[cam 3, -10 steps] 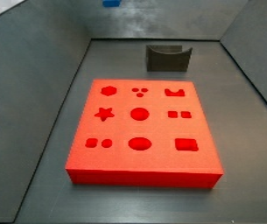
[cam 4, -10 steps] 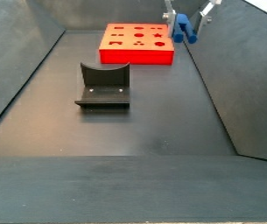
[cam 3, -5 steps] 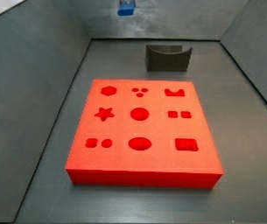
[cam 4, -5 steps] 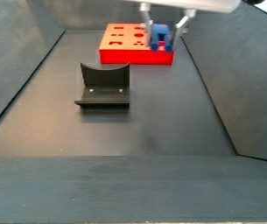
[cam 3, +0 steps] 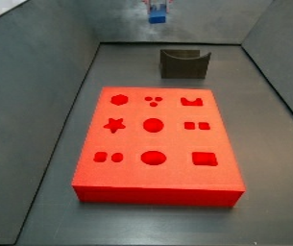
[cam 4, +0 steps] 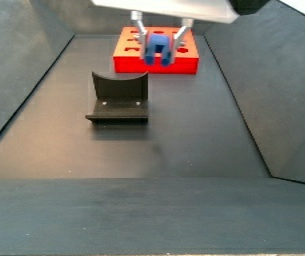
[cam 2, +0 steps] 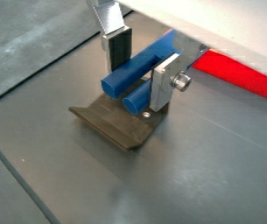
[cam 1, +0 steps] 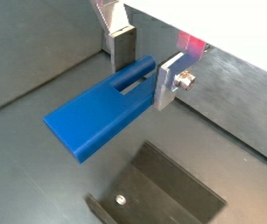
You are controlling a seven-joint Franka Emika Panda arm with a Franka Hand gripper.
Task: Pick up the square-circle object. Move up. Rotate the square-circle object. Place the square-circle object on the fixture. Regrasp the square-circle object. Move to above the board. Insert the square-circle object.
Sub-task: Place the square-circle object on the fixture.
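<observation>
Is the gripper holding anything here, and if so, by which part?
Yes: the gripper holds the square-circle object in the air, its fingers clamped on the outer sides of the two prongs.

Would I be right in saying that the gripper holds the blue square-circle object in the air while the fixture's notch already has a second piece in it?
Not quite: the fixture is empty, as a side view shows. The gripper does hold the blue square-circle object in the air.

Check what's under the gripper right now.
The gripper, shut on the blue square-circle object, hangs in the air. In both wrist views the dark fixture shows below it; its notch is partly covered.
</observation>
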